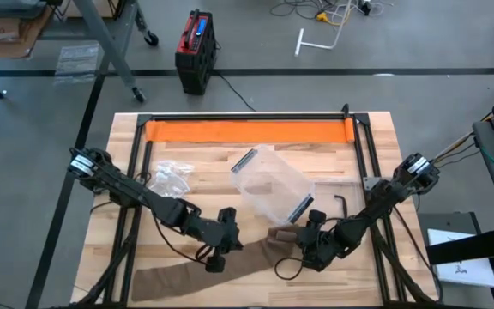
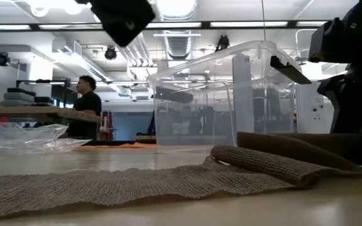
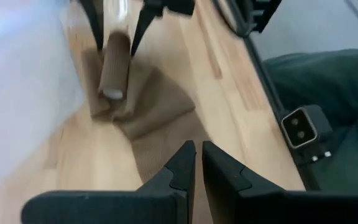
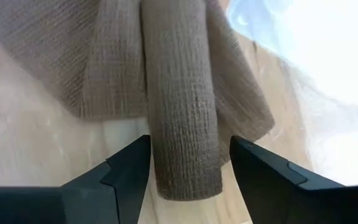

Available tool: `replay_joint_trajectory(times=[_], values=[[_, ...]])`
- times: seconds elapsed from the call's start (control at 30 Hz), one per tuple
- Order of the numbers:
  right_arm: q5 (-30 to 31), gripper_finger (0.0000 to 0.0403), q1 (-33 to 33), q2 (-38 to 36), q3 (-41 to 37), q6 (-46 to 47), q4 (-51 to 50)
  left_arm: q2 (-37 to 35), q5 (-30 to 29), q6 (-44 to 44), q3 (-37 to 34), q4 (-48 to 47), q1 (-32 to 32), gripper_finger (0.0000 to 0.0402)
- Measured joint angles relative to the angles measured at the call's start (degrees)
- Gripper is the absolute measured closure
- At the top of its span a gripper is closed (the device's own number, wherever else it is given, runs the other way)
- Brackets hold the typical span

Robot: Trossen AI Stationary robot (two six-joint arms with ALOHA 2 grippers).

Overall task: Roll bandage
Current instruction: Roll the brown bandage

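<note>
A brown bandage [image 1: 187, 273] lies flat along the table's near edge, and its right end is wound into a short roll [image 4: 182, 93]. The roll [image 1: 280, 236] rests on its side on the bandage's spread end. My right gripper [image 4: 188, 146] slants down over the roll, open, with one finger on either side and a small gap to each. My left gripper [image 3: 197, 168] is shut and hangs in the air above the flat strip, left of the roll [image 3: 115, 62]. The low view shows it [image 2: 123, 19] well clear of the table.
A clear plastic box [image 1: 273, 184] stands at an angle just behind the roll. A crumpled plastic bag [image 1: 168, 178] sits at the left, an orange strip [image 1: 247, 130] runs along the far edge, and a small hex key [image 1: 343, 202] lies at the right. A person [image 2: 87, 107] stands in the room beyond.
</note>
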Motion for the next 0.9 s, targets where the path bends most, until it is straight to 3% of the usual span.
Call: replay_joint_trajectory(times=[0.17,0.47,0.67,0.9], values=[[0.0,0.021,-0.5,0.1,0.0,-1.0,0.1,6.1,3.8,-4.6,-1.1,0.5,-0.3,0.0381],[0.3,0.0264,-1.0,-0.6,-0.1,0.3,-0.2,16.9,3.8,-4.9,0.4,4.9,-2.2,0.0381],[-2.9,0.0276,-0.9,-3.8,1.4,0.9,-1.5,18.8,4.3,-7.0,0.5,3.7,-2.1,0.0381],[-4.5,0.0274,-0.6,-12.1,6.4,1.4,-15.5,18.9,4.5,-7.1,0.7,3.4,-2.1,0.0381]])
